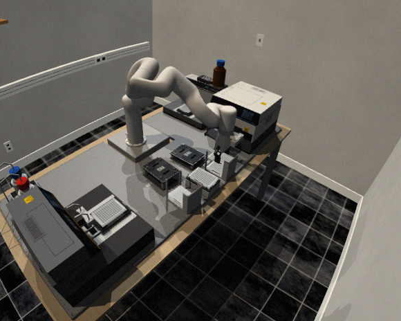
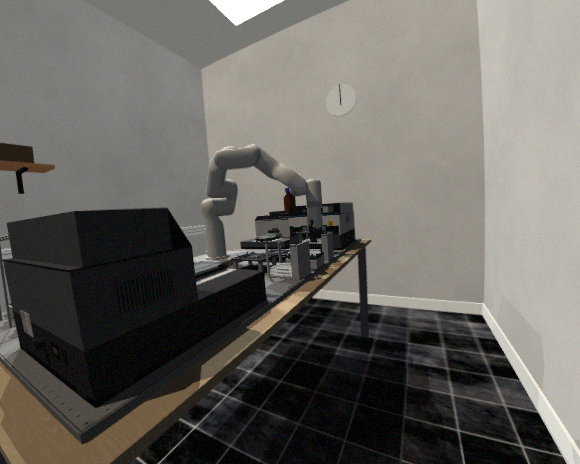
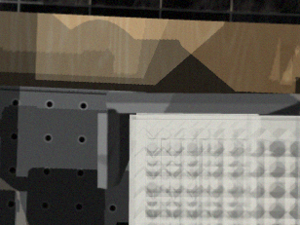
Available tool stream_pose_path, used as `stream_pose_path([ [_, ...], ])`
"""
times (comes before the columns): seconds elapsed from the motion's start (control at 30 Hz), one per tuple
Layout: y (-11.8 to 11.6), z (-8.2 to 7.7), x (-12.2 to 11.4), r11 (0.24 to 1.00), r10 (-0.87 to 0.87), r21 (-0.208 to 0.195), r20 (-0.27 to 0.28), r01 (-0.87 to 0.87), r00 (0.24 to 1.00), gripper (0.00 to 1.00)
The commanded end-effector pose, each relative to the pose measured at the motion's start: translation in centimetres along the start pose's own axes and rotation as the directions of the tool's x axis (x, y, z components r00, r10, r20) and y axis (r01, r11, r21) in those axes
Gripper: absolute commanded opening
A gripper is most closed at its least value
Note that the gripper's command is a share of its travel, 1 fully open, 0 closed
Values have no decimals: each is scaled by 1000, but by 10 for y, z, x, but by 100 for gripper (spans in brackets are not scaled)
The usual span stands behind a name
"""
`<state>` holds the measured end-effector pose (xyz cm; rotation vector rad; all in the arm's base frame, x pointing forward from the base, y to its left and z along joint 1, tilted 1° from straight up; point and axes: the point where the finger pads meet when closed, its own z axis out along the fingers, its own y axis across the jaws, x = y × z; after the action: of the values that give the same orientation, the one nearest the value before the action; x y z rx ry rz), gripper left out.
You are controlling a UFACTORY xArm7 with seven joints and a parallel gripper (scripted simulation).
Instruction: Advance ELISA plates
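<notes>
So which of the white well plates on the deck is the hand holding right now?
The white well plate in the stack rack nearest the beige reader, directly under the hand; the other white plates sit untouched farther along.

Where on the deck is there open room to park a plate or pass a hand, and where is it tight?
Open: grey deck between the arm's base plate and the big dark instrument. Tight: front edge, where two black nests, a white plate and the walled racks crowd together; the end effector, shut on a plate, is there.
</notes>
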<state>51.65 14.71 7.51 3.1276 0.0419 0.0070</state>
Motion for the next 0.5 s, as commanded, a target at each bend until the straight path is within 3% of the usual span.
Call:
stream_pose_path([
  [0.0, -1, 0, 1, 1000, 0, 1, -4, 0, 1000, 0],
  [0.47, -1, 9, 1, 1000, 0, 1, -4, 0, 1000, 0],
])
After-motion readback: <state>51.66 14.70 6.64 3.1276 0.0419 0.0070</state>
